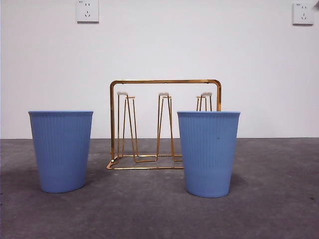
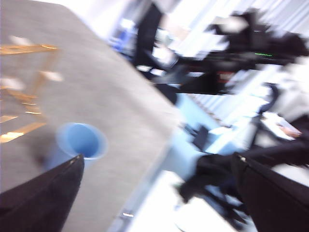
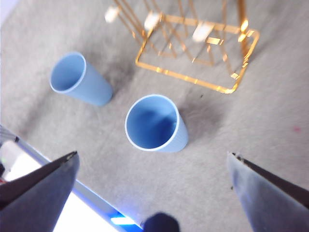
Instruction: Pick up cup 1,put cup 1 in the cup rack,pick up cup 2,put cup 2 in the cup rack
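Two ribbed blue cups, cup 1 and cup 2, stand upright on grey table, the gold wire cup rack just behind them. Right gripper hangs spread wide, empty, above cup 2; left gripper likewise open, empty, near cup 1.

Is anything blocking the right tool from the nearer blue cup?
Nothing visible. The right tool hangs open above the nearer blue cup, with only bare table between them. The other cup and cup rack stand apart.

Cups matt ribbed blue plastic; rack shiny gold metal wire.
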`<state>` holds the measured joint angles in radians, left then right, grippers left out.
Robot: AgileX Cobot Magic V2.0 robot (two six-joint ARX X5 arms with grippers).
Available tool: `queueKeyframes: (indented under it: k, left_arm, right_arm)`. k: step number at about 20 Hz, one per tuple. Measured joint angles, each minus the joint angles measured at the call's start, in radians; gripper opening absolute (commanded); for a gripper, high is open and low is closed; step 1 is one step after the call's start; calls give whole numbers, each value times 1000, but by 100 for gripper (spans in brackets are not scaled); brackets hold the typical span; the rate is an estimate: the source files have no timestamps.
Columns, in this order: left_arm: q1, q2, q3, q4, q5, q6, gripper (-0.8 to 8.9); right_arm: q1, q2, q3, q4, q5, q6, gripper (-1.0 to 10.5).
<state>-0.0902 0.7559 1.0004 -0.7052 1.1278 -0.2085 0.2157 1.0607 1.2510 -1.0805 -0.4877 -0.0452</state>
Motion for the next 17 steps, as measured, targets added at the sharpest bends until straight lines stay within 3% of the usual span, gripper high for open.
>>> queueKeyframes:
  k: [9,17]
  left_arm:
    - [-121,17,0,50,50,-71,723]
    - [-185,17,0,119,48,-144,723]
  right_arm:
    - [186,295,0,101,192,51,594]
    - [268,497,0,166,327,84,557]
